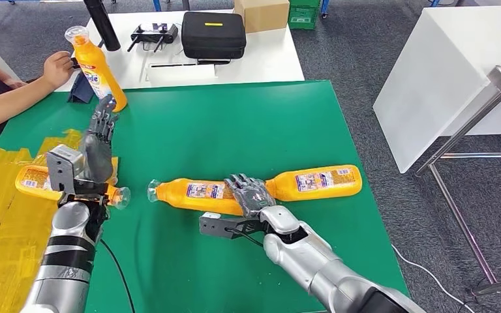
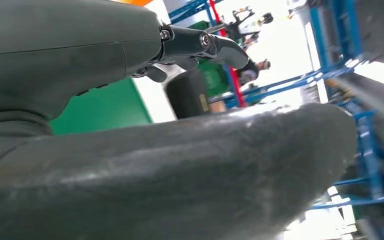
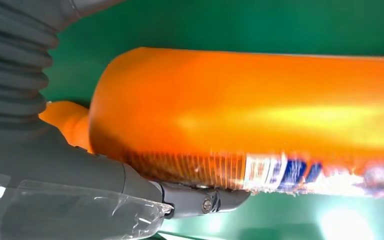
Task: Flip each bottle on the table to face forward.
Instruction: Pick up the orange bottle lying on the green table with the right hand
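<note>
Bottles are the matter here, and we count four orange ones on or by the green table point(image 1: 235, 117). The middle bottle point(image 1: 192, 194) lies on its side at the near centre, cap pointing left, and our right hand point(image 1: 251, 194) rests over its base end; in the right wrist view our fingers point(image 3: 200, 200) sit against the bottle's side, but we cannot tell whether they truly grip it. The right bottle point(image 1: 316, 182) lies just beyond, also on its side, its neck hidden behind that hand. The left bottle point(image 1: 39, 181) lies flat at the near left, cap towards the centre, partly behind our left hand point(image 1: 98, 147), which is raised with fingers apart and holds nothing. The upright bottle point(image 1: 96, 65) stands at the far left edge, where a person's hand point(image 1: 57, 68) is beside it.

We judge the task mostly undone: three bottles lie flat showing what look like fine-print labels, and each probably wants turning; the upright one seems to show its front. Beyond sit a black case point(image 1: 213, 34) and a cardboard box point(image 1: 262, 13) on a white table point(image 1: 280, 62).
</note>
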You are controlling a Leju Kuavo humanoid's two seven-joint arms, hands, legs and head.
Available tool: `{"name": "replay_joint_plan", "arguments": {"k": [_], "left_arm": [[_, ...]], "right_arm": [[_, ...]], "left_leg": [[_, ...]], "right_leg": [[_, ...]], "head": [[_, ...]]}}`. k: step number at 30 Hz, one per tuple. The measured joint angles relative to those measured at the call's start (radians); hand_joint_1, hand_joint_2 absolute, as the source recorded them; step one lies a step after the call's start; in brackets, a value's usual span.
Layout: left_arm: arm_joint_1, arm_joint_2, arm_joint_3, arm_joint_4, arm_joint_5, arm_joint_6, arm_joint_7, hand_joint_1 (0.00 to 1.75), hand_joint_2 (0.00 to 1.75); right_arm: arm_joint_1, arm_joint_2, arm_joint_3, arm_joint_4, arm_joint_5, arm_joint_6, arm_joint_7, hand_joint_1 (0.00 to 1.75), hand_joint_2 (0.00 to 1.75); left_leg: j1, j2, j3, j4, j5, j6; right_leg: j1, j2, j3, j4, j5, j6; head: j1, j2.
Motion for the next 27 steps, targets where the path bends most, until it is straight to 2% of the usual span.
{"name": "replay_joint_plan", "arguments": {"k": [3,7,16,23,27], "left_arm": [[0.006,-0.015,0.007,-0.048,0.041,-0.011,-0.003,0.00,0.00],[0.009,-0.034,0.008,-0.092,0.072,-0.028,-0.008,0.00,0.00],[0.022,-0.055,0.008,-0.127,0.093,-0.031,0.000,0.00,0.00],[0.044,-0.055,0.015,-0.143,0.158,-0.054,0.037,0.00,0.00],[0.057,-0.055,0.026,-0.148,0.183,-0.067,0.053,0.00,0.00]], "right_arm": [[-0.018,0.029,0.003,0.060,0.075,0.002,0.010,0.01,1.75],[-0.040,0.070,0.020,0.127,0.142,0.006,0.022,1.73,1.75],[-0.043,0.114,0.006,0.183,0.094,-0.055,0.006,1.75,1.75],[-0.009,0.123,-0.100,0.170,-0.035,-0.123,-0.053,1.75,1.75],[0.011,0.123,-0.160,0.137,-0.064,-0.139,-0.073,1.75,1.75]], "left_leg": [[0.000,0.001,0.001,0.000,0.000,0.000],[0.000,0.004,0.003,0.000,0.000,0.000],[0.000,0.006,0.007,0.000,-0.001,-0.001],[0.000,0.005,0.006,0.000,-0.001,-0.001],[0.000,0.005,0.005,0.000,-0.001,-0.001]], "right_leg": [[0.000,0.000,0.000,0.000,0.000,0.000],[0.000,0.001,0.001,0.000,0.000,0.000],[0.000,0.002,0.005,0.000,0.000,0.000],[0.000,0.001,0.005,0.000,0.000,0.000],[0.000,0.001,0.003,0.000,0.000,0.000]], "head": [[0.000,0.000],[0.000,0.000],[0.000,0.000],[0.000,0.000],[0.000,0.000]]}}
